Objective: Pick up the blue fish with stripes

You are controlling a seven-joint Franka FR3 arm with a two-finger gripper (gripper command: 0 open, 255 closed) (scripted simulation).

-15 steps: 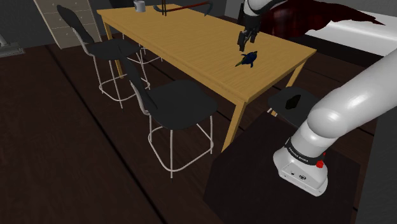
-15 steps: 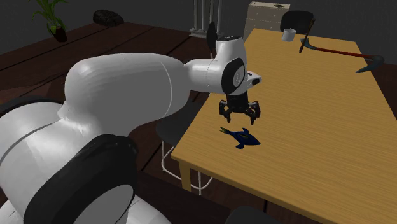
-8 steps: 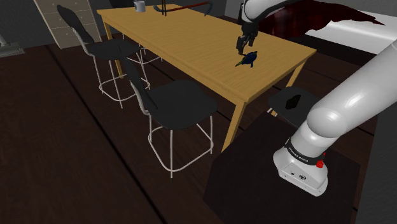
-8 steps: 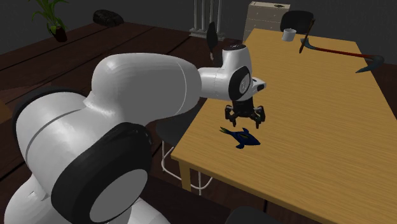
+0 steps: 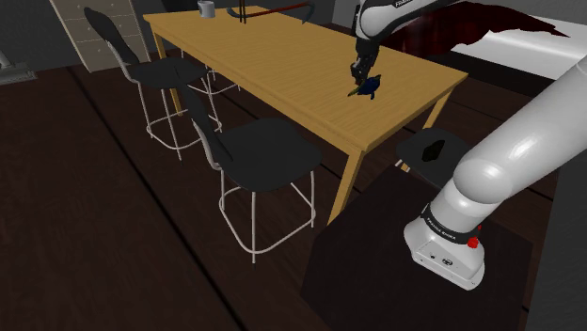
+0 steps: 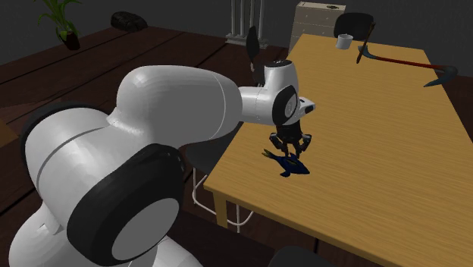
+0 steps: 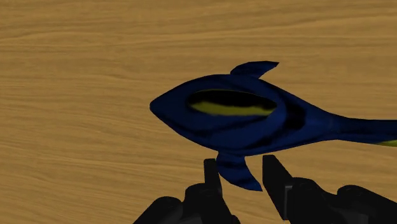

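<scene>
A: Biggest first?
B: Wooden worktop (image 5: pixel 282 66), white arm (image 6: pixel 174 106) reaching over it.
A: Fish?
B: Dark blue fish (image 7: pixel 242 124) with a yellow stripe, flat on the worktop near the edge at the second exterior view's left.
A: Gripper?
B: Gripper (image 7: pixel 242 167) right over it — fingers apart, one fin between them, not clamped.

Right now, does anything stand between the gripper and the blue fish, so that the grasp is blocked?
Nothing visible does. The gripper hangs directly over the blue fish, its fingers open, with one fin of the fish between them. The fish lies flat on the wooden table.
</scene>
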